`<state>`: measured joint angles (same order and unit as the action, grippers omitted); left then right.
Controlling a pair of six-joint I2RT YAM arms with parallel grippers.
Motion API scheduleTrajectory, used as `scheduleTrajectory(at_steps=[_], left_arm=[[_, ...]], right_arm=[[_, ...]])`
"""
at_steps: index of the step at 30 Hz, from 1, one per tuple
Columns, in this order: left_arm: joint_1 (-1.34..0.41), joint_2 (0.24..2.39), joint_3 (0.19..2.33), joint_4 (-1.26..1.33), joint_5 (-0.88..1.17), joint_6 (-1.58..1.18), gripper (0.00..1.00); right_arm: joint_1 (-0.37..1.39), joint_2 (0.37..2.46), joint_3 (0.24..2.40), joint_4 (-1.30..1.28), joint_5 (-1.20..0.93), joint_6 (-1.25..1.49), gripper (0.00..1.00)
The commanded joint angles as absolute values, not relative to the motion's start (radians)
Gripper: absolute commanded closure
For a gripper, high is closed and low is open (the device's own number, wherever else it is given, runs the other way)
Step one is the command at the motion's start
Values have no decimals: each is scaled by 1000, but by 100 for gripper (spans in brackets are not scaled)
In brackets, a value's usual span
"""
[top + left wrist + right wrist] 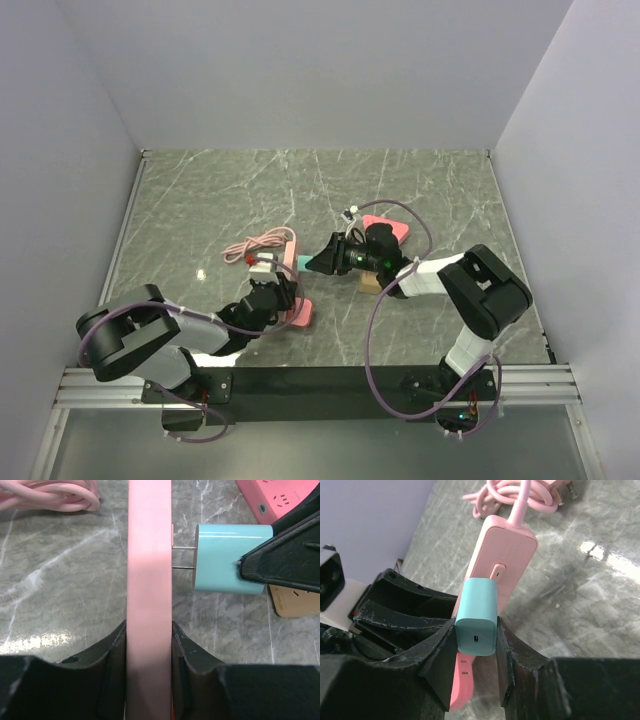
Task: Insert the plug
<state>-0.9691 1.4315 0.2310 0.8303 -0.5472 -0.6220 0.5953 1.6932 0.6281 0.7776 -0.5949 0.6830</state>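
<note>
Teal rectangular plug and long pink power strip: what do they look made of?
Teal rectangular plug: likely moulded plastic, satin, soft sheen on rounded edges. Its two prongs: thin, grey, probably metal. Long pink power strip: probably matte plastic, even colour, no glare.

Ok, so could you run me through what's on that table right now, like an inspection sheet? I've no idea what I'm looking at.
Surface: dark marbled table with a patch of glare.
Job's things: teal plug, its two prongs bare and reaching the side of the pink power strip; not pushed home.
Clutter: second pink power strip and a tan block, both on the table by the right arm.
Grippers: left gripper shut on the pink power strip; right gripper shut on the teal plug.
Cables: the strip's pink cord coiled on the table; purple cables along both arms.
Surroundings: plain pale walls on three sides; nothing else seen.
</note>
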Motion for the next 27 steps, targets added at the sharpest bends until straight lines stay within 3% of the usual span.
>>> scheduleTrajectory(at_steps=[1,13,27], left_arm=[[-979,1433,221,985,-535,-614,99],[-963,1381,227,988,-535,-580,99],[-882,1256,196,954,-345,-577,99]], right_arm=[[621,1707,615,900,-551,742,100],[637,1735,609,956,-587,770,100],[638,1677,575,1006,-601,773,100]])
